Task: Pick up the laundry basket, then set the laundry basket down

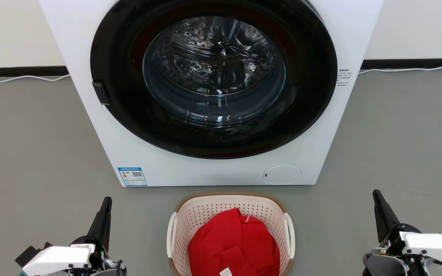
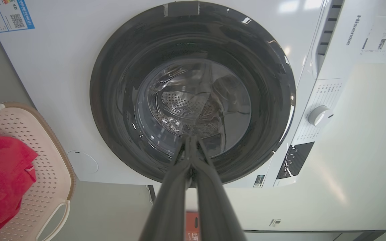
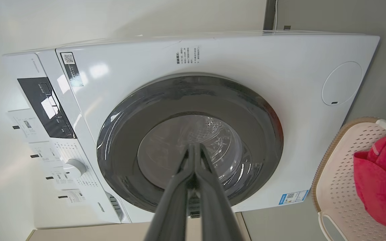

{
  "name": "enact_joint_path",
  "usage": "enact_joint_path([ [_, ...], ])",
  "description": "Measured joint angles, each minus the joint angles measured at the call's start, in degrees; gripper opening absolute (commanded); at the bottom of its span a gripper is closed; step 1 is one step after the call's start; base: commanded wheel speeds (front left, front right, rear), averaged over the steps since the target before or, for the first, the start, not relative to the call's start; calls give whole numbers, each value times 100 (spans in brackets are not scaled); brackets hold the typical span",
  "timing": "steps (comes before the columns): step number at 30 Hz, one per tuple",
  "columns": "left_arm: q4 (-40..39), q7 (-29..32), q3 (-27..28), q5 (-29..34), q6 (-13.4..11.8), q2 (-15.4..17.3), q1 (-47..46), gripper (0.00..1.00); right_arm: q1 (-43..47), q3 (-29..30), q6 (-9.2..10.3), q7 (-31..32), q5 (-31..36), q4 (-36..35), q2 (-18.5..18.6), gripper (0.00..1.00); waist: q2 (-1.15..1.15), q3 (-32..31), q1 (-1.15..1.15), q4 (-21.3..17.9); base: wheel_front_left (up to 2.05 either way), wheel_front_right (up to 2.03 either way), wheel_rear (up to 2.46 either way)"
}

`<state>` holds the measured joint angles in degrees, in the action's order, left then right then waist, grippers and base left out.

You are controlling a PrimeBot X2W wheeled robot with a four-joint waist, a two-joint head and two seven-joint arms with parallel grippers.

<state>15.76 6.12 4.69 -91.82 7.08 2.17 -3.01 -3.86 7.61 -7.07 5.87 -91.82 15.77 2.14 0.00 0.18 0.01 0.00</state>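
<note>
We see small pale pink-cream perforated plastic laundry basket, brown woven-look rim, white side handles. It sits on grey floor just before white front-loading washing machine, between our grippers, untouched. Crumpled red cloth hides basket bottom; near end cut off by frame edge. Fingers of left gripper and right gripper pressed together, holding nothing.

The washing machine is cased in smooth, glossy white; its door is glazed dark and reflective, a shiny perforated metal drum behind. The laundry basket is moulded in matt perforated plastic — rim woven-look brown — and red cloth is held inside.
</note>
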Motion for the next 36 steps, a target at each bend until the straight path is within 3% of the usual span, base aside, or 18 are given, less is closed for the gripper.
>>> enact_joint_path([
  [36, -2, 0, 4, 0, 0, 0, 0, 0, 1, 0, 0, 0, 0, 1, 1, 0, 0, 0, -1, 0, 0, 0, 0],
])
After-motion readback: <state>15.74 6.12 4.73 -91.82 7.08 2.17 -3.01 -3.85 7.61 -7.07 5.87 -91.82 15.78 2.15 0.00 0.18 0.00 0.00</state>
